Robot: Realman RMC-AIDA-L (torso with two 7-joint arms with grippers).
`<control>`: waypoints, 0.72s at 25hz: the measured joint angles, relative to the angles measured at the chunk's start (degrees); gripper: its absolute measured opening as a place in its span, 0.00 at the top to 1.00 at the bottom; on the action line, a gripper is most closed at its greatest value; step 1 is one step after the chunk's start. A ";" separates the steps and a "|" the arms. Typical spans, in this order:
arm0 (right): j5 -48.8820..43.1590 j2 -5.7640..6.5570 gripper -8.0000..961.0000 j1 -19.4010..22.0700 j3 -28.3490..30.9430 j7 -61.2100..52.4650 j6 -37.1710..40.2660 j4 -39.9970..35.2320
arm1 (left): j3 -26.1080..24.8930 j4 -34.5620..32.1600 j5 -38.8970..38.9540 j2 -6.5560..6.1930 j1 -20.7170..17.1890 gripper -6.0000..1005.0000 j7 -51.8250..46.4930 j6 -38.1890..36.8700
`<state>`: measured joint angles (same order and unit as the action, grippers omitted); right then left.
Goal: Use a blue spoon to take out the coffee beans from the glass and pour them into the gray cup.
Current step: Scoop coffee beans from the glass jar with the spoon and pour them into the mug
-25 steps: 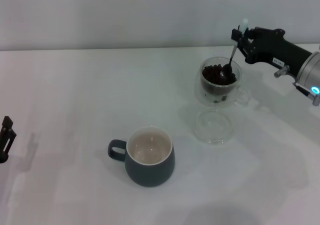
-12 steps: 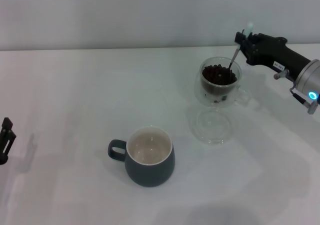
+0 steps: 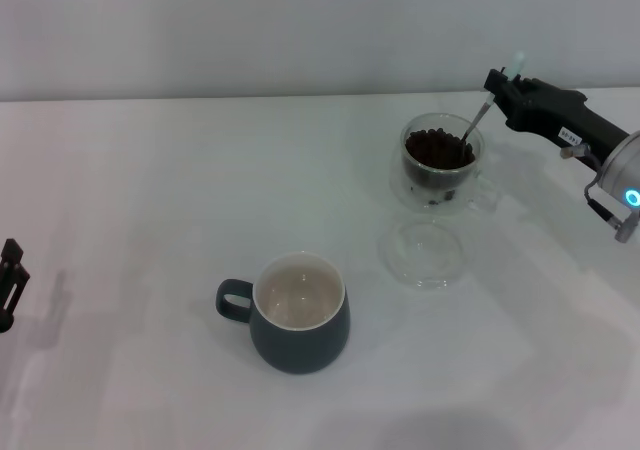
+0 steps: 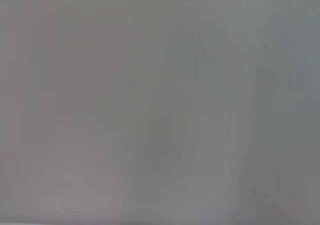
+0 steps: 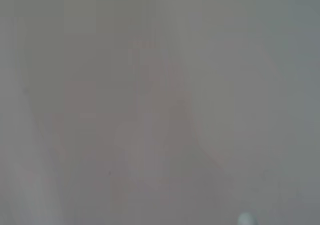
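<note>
Holding the blue spoon [image 3: 484,109] by its upper stem, the right gripper [image 3: 497,82] sits at far right, fingers closed on it, just beyond the rim of the glass [image 3: 441,163].

Blue spoon: tilted, pale handle tip [image 5: 245,218] uppermost above the gripper, stem slanting down and left over the glass rim; bowl end down among the coffee beans [image 3: 437,148], not clearly seen.

Glass: clear, double-walled, upright at far right of the white table [image 3: 150,200], handle toward the right. Coffee beans: a dark heap filling its upper part.

Clear glass dish [image 3: 424,253]: flat and shallow, just near of the glass, close to it; whether they touch cannot be told.

Gray cup [image 3: 293,314]: upright, near centre, well apart from the glass, to its left and nearer; loop handle pointing left; cream interior bare.

Left gripper [image 3: 10,278]: at the left edge of the head view, low beside the table, well away from everything; finger state cannot be told.

Left wrist view: only a plain pale surface.
</note>
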<state>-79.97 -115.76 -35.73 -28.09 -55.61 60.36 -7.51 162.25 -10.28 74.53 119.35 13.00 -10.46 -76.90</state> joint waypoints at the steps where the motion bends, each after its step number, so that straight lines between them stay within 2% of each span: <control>1: 0.00 0.00 0.84 0.13 0.00 -0.87 0.04 0.00 | 0.00 0.00 0.00 0.00 0.00 0.25 0.00 0.00; 18: 0.89 0.08 0.84 1.42 0.61 -19.08 0.42 0.14 | 0.00 0.09 0.00 0.00 0.17 0.25 0.01 0.00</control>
<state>-79.07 -115.68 -34.31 -27.48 -74.69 60.78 -7.37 162.24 -10.19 74.53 119.35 13.16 -10.45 -76.90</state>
